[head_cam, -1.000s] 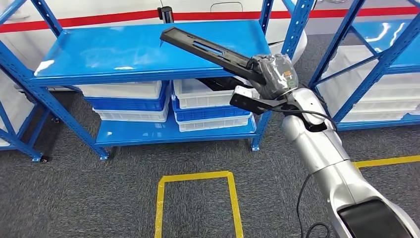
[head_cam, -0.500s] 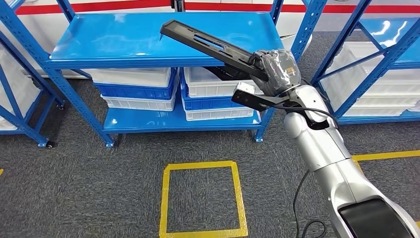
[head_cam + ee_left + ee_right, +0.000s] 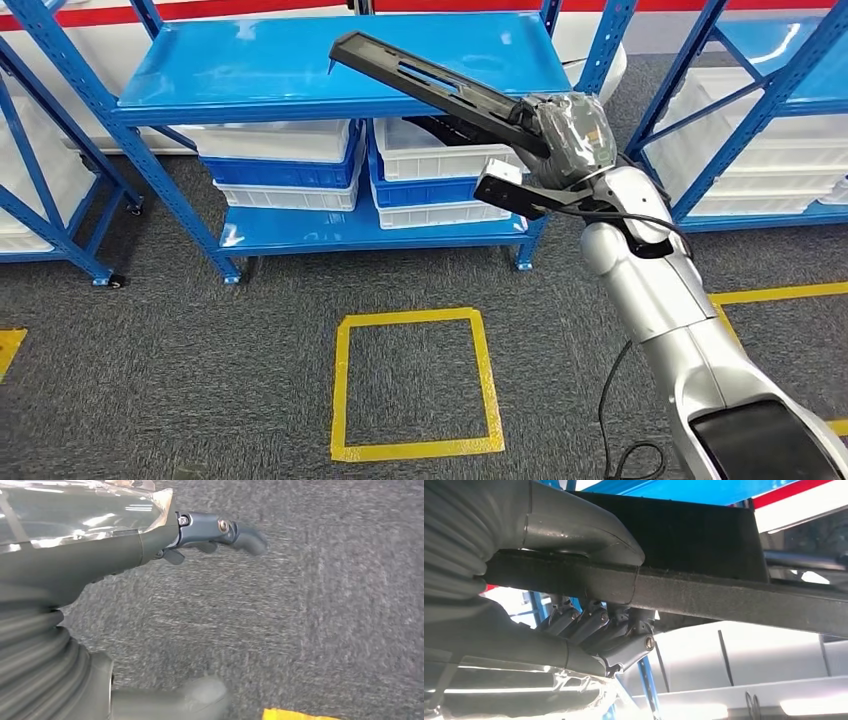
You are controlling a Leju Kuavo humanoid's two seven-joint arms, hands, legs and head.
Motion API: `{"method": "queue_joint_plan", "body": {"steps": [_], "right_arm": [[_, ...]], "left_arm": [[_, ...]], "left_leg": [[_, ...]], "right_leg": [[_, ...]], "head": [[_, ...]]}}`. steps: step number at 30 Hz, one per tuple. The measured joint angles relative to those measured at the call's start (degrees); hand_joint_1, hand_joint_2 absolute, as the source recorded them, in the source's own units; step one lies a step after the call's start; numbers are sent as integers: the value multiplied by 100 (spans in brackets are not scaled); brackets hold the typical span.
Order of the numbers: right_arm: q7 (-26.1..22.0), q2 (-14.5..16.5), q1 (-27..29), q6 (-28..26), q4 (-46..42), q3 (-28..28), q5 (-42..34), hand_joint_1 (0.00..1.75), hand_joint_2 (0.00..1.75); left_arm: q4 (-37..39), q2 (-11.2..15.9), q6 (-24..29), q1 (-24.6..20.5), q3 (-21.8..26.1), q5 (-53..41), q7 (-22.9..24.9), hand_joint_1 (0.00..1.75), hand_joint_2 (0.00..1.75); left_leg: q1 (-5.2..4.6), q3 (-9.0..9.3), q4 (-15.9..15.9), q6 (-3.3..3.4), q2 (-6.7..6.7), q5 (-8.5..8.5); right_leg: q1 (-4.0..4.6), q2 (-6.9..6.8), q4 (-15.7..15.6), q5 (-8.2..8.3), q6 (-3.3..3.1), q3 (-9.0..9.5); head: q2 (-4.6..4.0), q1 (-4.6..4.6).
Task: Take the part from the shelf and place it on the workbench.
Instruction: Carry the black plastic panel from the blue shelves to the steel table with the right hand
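Grip check: right hand [image 3: 563, 135] clamps thumb and fingers [image 3: 596, 627] around the long black part [image 3: 430, 85], upper centre; carry level, clear of the blue shelf [image 3: 240, 75]. Left hand [image 3: 150, 555] empty, fingers apart.

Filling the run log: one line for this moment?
right hand: holds black part | part: in front of blue shelf | left hand: holds nothing, over carpet

A warehouse or factory storeroom: blue steel shelving racks [image 3: 330, 75] at 12 o'clock hold stacked white and blue plastic bins [image 3: 285, 165], another rack [image 3: 770, 110] stands at 2 o'clock, and yellow floor-marking tape [image 3: 415, 385] crosses grey carpet [image 3: 170, 370].
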Motion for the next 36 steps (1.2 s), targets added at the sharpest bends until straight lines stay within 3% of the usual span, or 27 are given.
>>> {"method": "queue_joint_plan", "body": {"steps": [2,3,4,6,7,8,9,10,12,13,15,17,23,25,26,27,28,29,30,31,32,33,34,36], "right_arm": [[0,26,-6,1,0,4,1,159,175],[0,37,-8,2,1,5,2,159,175],[0,44,-9,2,1,5,2,159,175],[0,56,-20,-3,2,4,6,159,175],[0,62,-29,-9,-1,2,11,159,175],[0,67,-41,-15,-2,-3,18,159,175],[-1,72,-55,-22,-4,-8,25,159,175],[-2,77,-66,-27,-5,-10,29,159,175],[-4,72,-71,-34,-1,-11,34,159,175],[-5,65,-62,-36,4,-12,35,159,175],[-4,48,-42,-37,12,-14,38,159,175],[-4,42,-38,-38,13,-15,41,159,175],[-4,42,-39,-38,13,-15,43,159,175],[-4,37,-46,-39,13,-18,40,159,175],[-4,33,-45,-39,14,-19,39,159,175],[-4,30,-43,-42,7,-22,38,159,175],[-4,27,-37,-45,-22,-33,39,159,175],[1,24,-23,-45,-56,-44,49,159,175],[7,22,-12,-45,-94,-57,60,159,175],[14,21,-3,-42,-127,-69,71,159,175],[20,20,7,-35,-139,-72,83,159,175],[22,18,11,-32,-146,-75,86,159,175],[22,15,18,-28,-150,-78,91,159,175],[23,6,43,-25,-153,-87,97,159,175]], "left_arm": [[1,7,-1,3,6,13,1,0,175],[1,11,-1,1,10,16,2,0,175],[0,12,-1,-2,13,15,1,0,175],[-1,13,-1,-15,19,14,2,0,175],[-2,3,-1,-26,22,9,3,0,175],[-3,2,-1,-36,25,2,5,0,175],[-4,-1,-1,-45,27,-10,7,0,175],[-5,-2,-1,-50,29,-21,9,0,175],[-6,6,-1,-51,32,-37,11,0,175],[-6,5,-1,-54,32,-38,11,0,175],[-6,3,-1,-59,33,-39,10,0,175],[-6,2,-1,-60,33,-39,10,0,175],[-6,3,-1,-60,33,-39,10,0,175],[-6,9,-1,-59,34,-39,10,0,175],[-6,11,-1,-59,35,-42,10,0,175],[-7,13,-4,-64,35,-55,19,0,175],[-7,10,-7,-72,34,-70,36,0,175],[-8,9,-10,-79,34,-88,60,0,175],[-8,9,-13,-87,33,-103,85,0,175],[-8,11,-14,-93,33,-107,100,0,175],[-8,18,-14,-97,33,-109,106,0,175],[-8,22,-14,-104,33,-109,107,0,175],[-8,27,-14,-112,33,-110,107,0,175],[-9,28,-14,-126,33,-116,107,0,175]], "left_leg": [[76,-120,656,-104,3,-458],[116,-130,910,-156,6,-534],[161,-72,1027,-209,9,-489],[243,217,811,-328,10,-284],[261,382,587,-391,-2,-287],[254,490,399,-398,-36,-321],[237,530,268,-377,-65,-393],[212,531,211,-308,-89,-398],[167,456,159,-116,-89,-284],[144,405,133,-19,-77,-206],[131,309,81,129,-56,-75],[123,267,74,169,-52,-32],[123,245,73,181,-50,-10],[111,118,72,208,-41,98],[99,-15,72,217,-33,208],[86,-213,73,209,-20,388],[82,-363,15,164,-6,619],[81,-541,-13,90,6,680],[89,-665,52,11,12,575],[102,-727,234,-67,12,312],[118,-796,602,-126,9,-69],[138,-817,1013,-165,9,-258],[160,-804,1365,-203,11,-279],[214,-576,1621,-260,14,10]], "right_leg": [[6,-15,114,58,-41,-178],[1,-20,185,80,-29,-275],[-13,-25,264,99,-8,-380],[-62,-30,428,142,56,-594],[-75,-31,491,171,102,-692],[-77,-29,533,204,151,-765],[-65,-26,553,246,202,-814],[-44,-19,545,301,251,-844],[-30,-8,511,397,337,-889],[-39,-1,530,356,351,-936],[-57,4,658,135,320,-1034],[-57,7,750,-14,283,-1076],[-54,8,823,-97,265,-1100],[-51,16,1302,-476,218,-1194],[-42,27,1646,-625,229,-1179],[-13,38,1702,-713,230,-875],[43,46,1387,-725,207,-468],[60,42,1006,-602,129,-124],[69,31,527,-486,16,136],[58,20,309,-373,-83,86],[19,6,290,-177,-139,-69],[19,4,294,-72,-137,-189],[15,2,299,27,-122,-310],[0,-2,309,209,-72,-544]], "head": [[1,-19],[1,-21],[1,-20],[1,-22],[1,-30],[1,-35],[1,-33],[1,-35],[1,-22],[1,-24],[1,-11],[1,1],[1,12],[1,20],[1,21],[1,20],[1,26],[0,24],[0,20],[0,18],[1,7],[1,5],[1,7],[1,5]]}}
